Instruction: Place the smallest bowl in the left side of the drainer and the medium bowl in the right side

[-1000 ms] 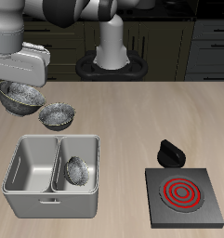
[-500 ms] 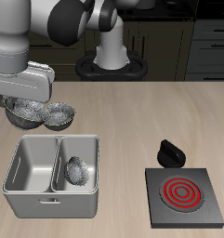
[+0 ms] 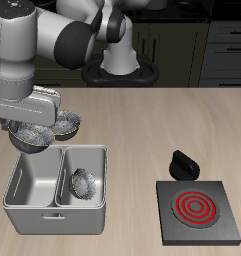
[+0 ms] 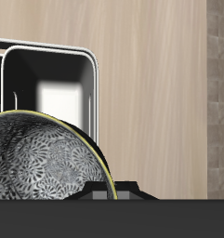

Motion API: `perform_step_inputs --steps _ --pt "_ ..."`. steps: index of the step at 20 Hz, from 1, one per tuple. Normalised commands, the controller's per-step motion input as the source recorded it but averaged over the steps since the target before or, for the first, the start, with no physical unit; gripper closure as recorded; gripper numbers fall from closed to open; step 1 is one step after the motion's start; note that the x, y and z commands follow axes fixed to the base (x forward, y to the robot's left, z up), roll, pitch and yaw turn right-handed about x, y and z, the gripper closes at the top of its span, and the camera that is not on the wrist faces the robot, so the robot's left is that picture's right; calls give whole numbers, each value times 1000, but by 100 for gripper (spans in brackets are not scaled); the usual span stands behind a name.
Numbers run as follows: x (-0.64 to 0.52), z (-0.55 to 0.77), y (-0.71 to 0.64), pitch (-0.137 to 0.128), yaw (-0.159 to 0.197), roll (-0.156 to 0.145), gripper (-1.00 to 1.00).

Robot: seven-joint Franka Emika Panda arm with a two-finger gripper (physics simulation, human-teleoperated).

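My gripper point(image 3: 32, 121) is shut on the rim of the medium bowl point(image 3: 34, 134), a crinkly silver bowl held in the air over the back edge of the drainer point(image 3: 28, 214). In the wrist view the medium bowl point(image 4: 39, 160) fills the foreground, with the drainer point(image 4: 50, 46) and an empty compartment beyond it. The smallest bowl point(image 3: 82, 182) lies tilted in the drainer's left compartment. The right compartment, below the held bowl, holds nothing. My fingertips are in view at the bowl's rim.
The largest bowl point(image 3: 68, 124) sits on the table just behind the drainer, close beside the held bowl. A black stove plate point(image 3: 197, 209) with red rings lies near the front edge, with a small black object point(image 3: 182, 163) behind it.
The gripper has carried the medium bowl from behind the drainer toward the table's front, lower and across, so it now hangs over the drainer's back rim. The other bowls have not moved.
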Motion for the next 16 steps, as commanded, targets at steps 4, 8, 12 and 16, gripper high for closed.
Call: perform_step_inputs --steps 4,8,12,16 --pt "9 -280 -18 34 24 -11 100" --pt "-15 -224 97 32 69 0 -100" --pt "-180 4 268 -11 24 48 -100" --pt "-150 132 166 -33 59 28 -100"
